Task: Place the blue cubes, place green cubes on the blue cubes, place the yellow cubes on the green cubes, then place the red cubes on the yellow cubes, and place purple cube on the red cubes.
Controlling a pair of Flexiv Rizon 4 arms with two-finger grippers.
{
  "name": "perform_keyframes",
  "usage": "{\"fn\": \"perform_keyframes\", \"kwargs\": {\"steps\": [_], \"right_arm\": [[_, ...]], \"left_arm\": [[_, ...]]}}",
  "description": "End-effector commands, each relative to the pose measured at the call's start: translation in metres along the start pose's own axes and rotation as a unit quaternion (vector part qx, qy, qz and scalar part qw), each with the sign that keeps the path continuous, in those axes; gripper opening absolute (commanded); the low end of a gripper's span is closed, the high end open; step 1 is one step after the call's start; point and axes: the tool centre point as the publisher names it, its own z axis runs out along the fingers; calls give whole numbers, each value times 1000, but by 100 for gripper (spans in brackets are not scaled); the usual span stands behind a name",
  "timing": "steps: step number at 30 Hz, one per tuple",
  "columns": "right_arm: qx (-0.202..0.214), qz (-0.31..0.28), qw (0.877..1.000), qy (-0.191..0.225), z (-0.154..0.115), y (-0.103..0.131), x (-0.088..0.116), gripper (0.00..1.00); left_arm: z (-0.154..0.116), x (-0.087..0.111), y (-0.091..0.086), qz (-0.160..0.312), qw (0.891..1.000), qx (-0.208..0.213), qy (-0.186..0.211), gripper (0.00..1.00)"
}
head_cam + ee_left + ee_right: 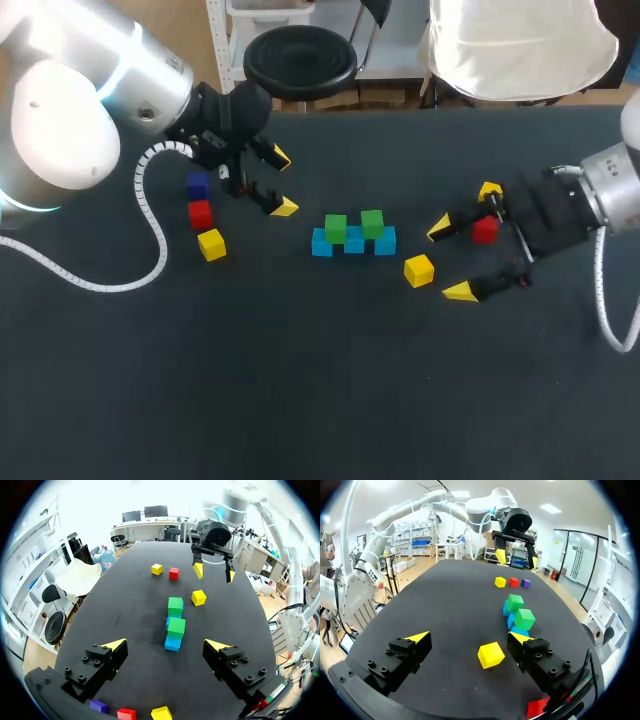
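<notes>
Trouble is looming as the right tool (449, 260), jaws wide apart, is hanging with the yellow cube (419, 270) just ahead of its tips: a crooked pinch could be toppling the green cubes (372, 222) beyond it later.

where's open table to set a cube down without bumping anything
Widest free: the near half of the table, in front of the blue cubes. Also free behind them, toward the far edge. Crowded by the right claw and yellow cube, and beside the left claw.

Two cubes (336, 227) rest on a cube row (353, 245), loose cubes (419, 270) flanking both sides.
</notes>
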Motion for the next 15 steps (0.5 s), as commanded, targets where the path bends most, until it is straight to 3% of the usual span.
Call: {"fn": "perform_keyframes", "kwargs": {"steps": [1, 15], "right_arm": [[-32, -2, 999, -10, 7, -8, 3, 100], [-85, -1, 996, 37, 18, -9, 4, 100]], "left_arm": [[0, 2, -1, 2, 1000, 0, -3, 100], [0, 2, -1, 2, 1000, 0, -3, 100]]}}
